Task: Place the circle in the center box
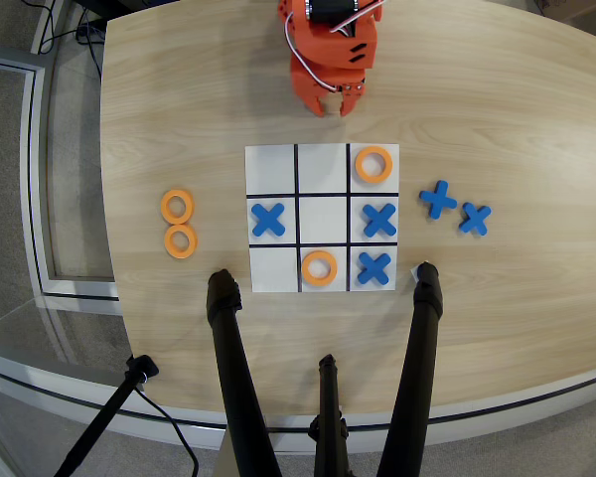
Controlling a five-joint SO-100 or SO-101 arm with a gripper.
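Two orange circles lie loose on the wood left of the board, one (pixel 177 207) just above the other (pixel 181 241). Another circle (pixel 373 165) fills the board's top right cell and one more (pixel 319 267) the bottom middle cell. The center box (pixel 323 219) of the white grid board (pixel 273 164) is bare. My orange gripper (pixel 332 107) hangs above the board's top edge, fingers slightly apart, holding nothing, far from every circle.
Blue crosses occupy the middle left (pixel 268 220), middle right (pixel 379 220) and bottom right (pixel 374 267) cells. Two spare crosses (pixel 438 199) (pixel 474 218) lie right of the board. Black stand legs (pixel 228 328) (pixel 425 308) rise from the table's near edge.
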